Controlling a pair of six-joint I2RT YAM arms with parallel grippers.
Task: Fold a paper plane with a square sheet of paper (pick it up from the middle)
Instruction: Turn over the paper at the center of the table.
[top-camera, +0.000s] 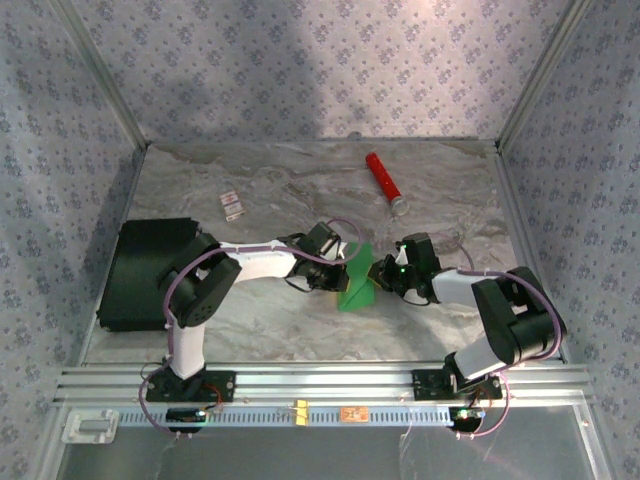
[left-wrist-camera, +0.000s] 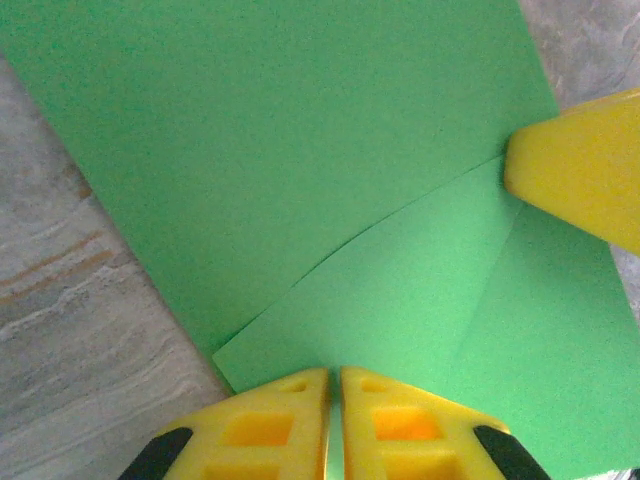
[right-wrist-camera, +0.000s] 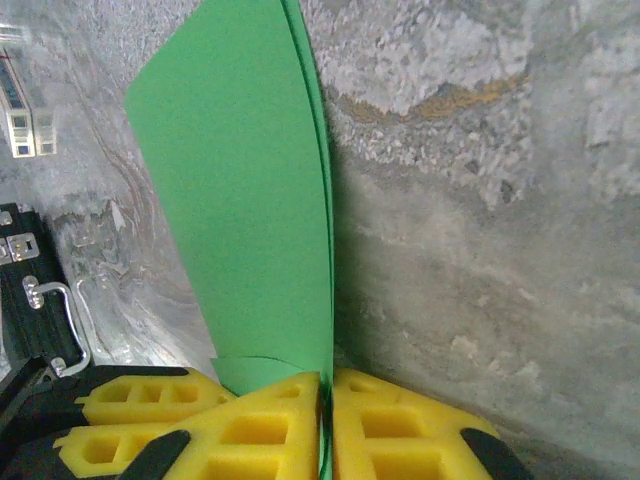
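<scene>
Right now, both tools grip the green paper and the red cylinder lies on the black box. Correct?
No: in the top external view the red cylinder lies on the table, apart from the black box. The left tool and right tool are shut on the green paper.

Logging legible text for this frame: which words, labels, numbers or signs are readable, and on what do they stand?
No text is legible in these views.
Print on the small white-and-red card lying on the marble table: too small to read.
Print on the small orange sticker on the aluminium front rail: too blurred to read.
The bright green sheet of paper: plain, unmarked.
The red cylinder: no text discernible.
</scene>
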